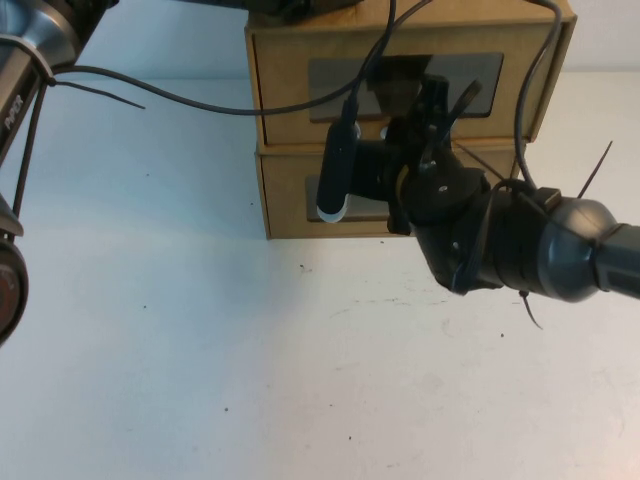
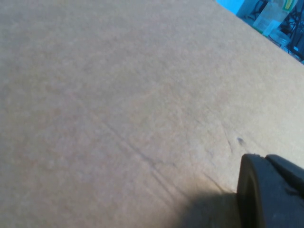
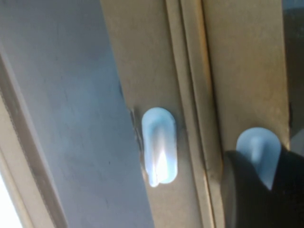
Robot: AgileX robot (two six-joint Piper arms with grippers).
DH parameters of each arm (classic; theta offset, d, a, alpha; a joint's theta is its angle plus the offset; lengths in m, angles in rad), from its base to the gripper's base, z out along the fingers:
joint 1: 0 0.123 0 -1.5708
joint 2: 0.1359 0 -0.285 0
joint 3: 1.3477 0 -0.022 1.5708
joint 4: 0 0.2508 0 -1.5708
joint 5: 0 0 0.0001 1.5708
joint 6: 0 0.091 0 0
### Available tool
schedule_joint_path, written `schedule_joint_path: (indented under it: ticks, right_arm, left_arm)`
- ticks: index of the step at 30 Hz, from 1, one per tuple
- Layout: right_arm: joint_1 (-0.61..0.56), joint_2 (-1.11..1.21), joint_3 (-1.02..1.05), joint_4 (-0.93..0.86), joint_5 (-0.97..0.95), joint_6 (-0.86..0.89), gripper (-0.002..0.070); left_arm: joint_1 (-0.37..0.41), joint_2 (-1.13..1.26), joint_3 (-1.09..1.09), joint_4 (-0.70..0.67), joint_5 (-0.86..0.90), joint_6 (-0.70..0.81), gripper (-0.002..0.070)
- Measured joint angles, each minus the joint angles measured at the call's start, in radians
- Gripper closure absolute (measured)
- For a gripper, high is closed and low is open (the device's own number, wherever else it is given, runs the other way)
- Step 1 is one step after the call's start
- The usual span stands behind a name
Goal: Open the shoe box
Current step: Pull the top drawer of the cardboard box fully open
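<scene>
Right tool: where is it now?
High view: right tool at the front of the stacked brown cardboard shoe boxes, far centre; left tool is over their top.

The stacked boxes [image 1: 400, 40] are plain tan cardboard with dull grey window panels [image 1: 330, 75] and pale bluish-white pull tabs [image 3: 159, 145]. The bench [image 1: 200, 350] is white with tiny dark specks. The right claw [image 1: 440, 110], left claw [image 2: 268, 192] and cables [image 1: 200, 100] are black.
</scene>
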Motion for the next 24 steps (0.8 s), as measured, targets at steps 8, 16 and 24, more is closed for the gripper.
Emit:
schedule_joint_path:
  ticks: [8,16,24]
  right_arm:
    - [0.054,-0.025,0.042,0.025,0.076,0.0,0.057]
    - [0.09,-0.127,0.193,0.037,0.076,0.0,0.057]
    - [0.193,-0.259,0.364,0.164,0.088,0.008,0.057]
  left_arm:
    - [0.0,0.0,0.0,0.003,0.0,-0.006,0.068]
    - [-0.006,0.0,-0.002,0.003,-0.001,-0.019,0.068]
    - [-0.006,0.0,-0.002,0.003,-0.004,-0.03,0.068]
